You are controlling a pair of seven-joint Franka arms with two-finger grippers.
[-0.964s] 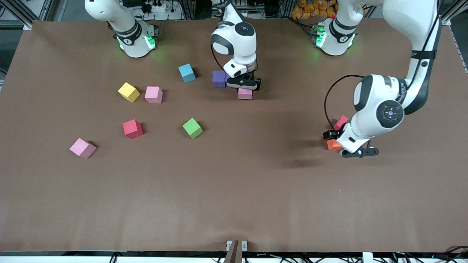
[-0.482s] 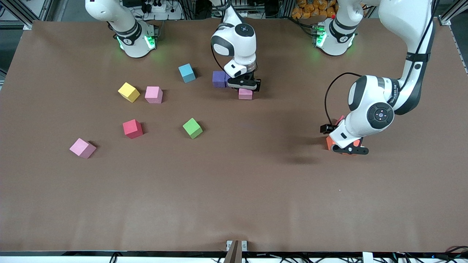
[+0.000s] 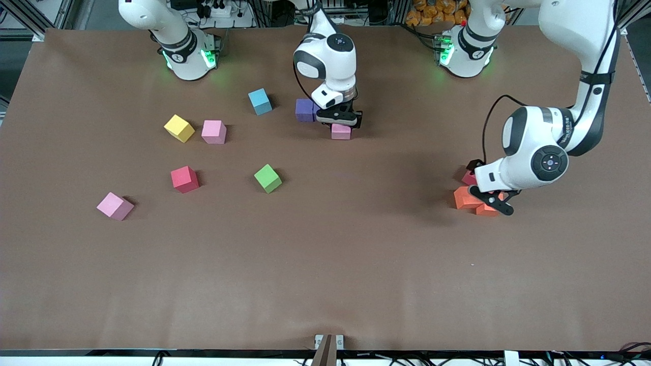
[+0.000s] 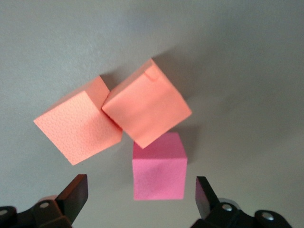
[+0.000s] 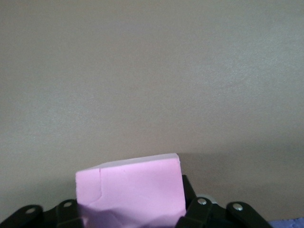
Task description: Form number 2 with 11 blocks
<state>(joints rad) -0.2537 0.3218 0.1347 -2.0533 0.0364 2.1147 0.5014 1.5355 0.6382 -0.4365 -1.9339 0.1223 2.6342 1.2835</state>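
L end effector (image 4: 137,199) spread wide over matte foam cubes: two orange (image 4: 145,109), one red (image 4: 159,173). R end effector (image 3: 339,120) over pink cube (image 3: 341,131) w/ dented face; grip unclear.

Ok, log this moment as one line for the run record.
left gripper: fingers open, over orange blocks and red block | right gripper: at pink block beside purple block | digit: barely begun

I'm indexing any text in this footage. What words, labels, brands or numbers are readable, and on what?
No text can be read.
Left arm: lettering along the forearm, too small to read.
Blocks, e.g. the orange block: plain faces, no markings.
Table: no labels.
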